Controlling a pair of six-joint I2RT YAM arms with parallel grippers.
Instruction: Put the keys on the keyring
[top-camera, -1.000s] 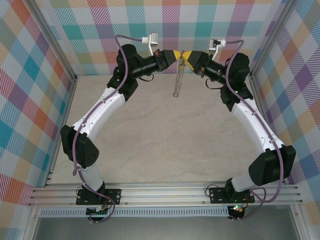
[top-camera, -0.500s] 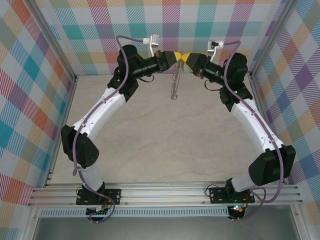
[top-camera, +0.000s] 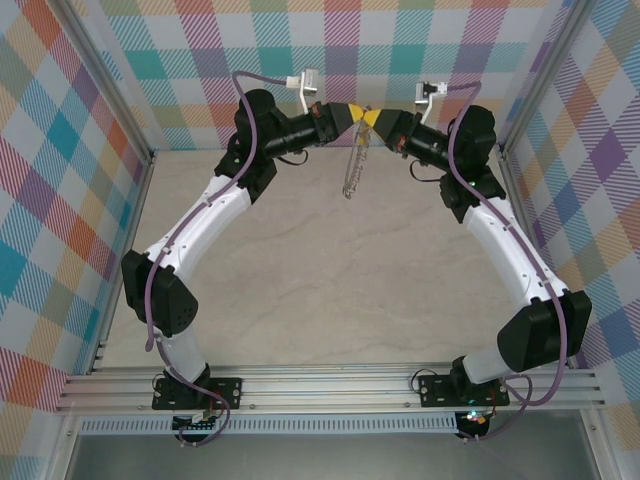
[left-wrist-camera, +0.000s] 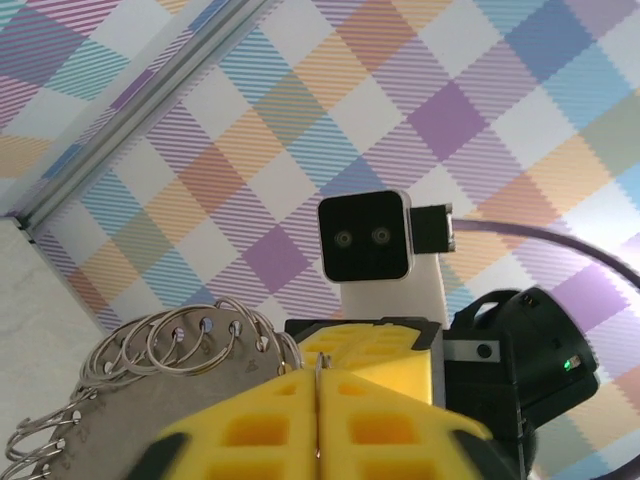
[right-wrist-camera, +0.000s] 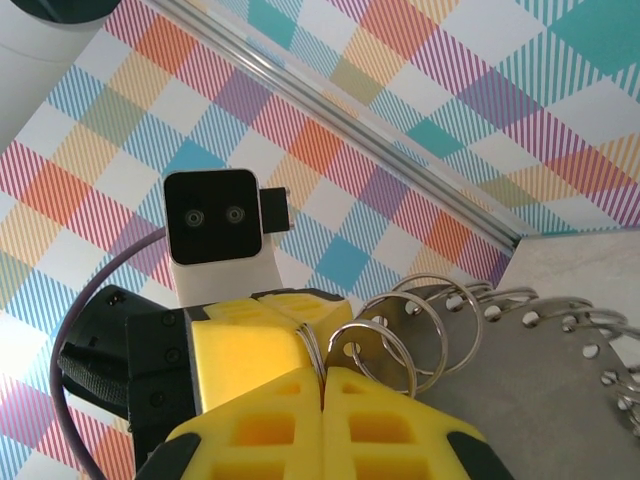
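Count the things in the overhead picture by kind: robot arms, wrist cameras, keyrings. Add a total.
robot arms, left arm and right arm: 2
wrist cameras, left wrist camera and right wrist camera: 2
keyring: 1
total: 5

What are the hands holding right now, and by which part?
The keyring: left hand and right hand each pinch a small wire loop on its top rim; the rest hangs free.

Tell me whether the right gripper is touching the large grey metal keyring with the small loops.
Touching. The right wrist view shows the right gripper shut on a rim loop of the keyring.
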